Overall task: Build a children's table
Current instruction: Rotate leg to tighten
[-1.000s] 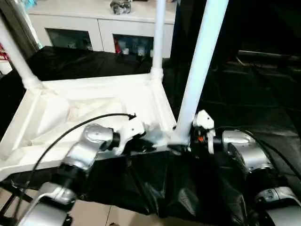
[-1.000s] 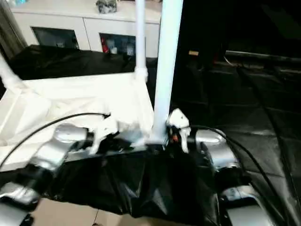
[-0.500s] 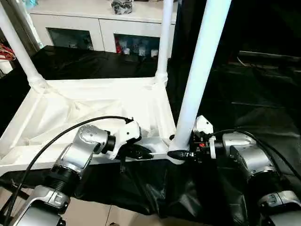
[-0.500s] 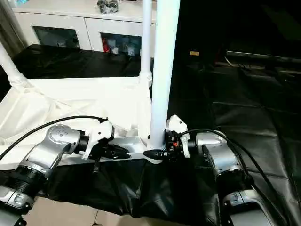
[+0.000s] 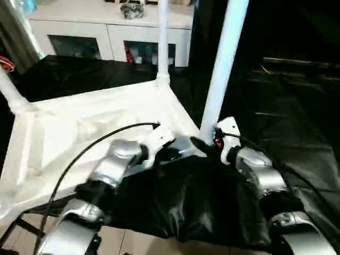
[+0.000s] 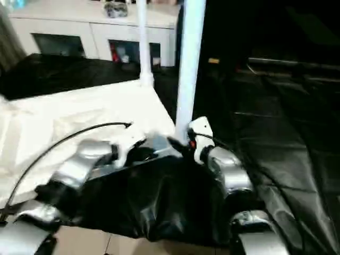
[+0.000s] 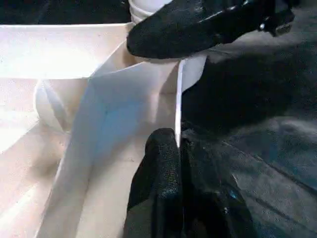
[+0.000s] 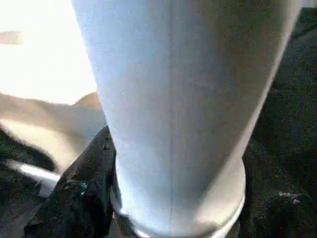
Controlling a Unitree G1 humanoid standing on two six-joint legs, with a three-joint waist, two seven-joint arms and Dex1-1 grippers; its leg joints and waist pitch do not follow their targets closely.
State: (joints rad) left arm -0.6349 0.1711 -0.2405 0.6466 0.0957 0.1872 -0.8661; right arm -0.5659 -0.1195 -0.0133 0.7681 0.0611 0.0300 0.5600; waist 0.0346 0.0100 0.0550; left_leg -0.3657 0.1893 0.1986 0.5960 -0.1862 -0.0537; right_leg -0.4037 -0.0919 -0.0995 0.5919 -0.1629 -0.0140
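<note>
The white tabletop (image 5: 79, 127) lies upside down on a black-covered surface. Three white legs stand upright in its corner sockets: far left (image 5: 11, 94), far right (image 5: 162, 42) and near right (image 5: 222, 69). My left gripper (image 5: 171, 153) is shut on the tabletop's thin near rim close to the near right corner. In the left wrist view its fingers (image 7: 158, 168) pinch that rim (image 7: 177, 119). My right gripper (image 5: 204, 143) is closed around the base of the near right leg. In the right wrist view black fingers stand on both sides of that leg (image 8: 188, 99).
A white cabinet (image 5: 106, 26) with glass doors stands behind the work. Black cloth (image 5: 287, 106) covers the surface to the right and hangs over its near edge. Pale floor (image 5: 138, 241) shows below. A black cable (image 5: 95, 143) arcs over my left forearm.
My right gripper's fingers have closed in on the near right leg's base. The left gripper has kept its pinch on the rim. The head views have swung and tilted.
</note>
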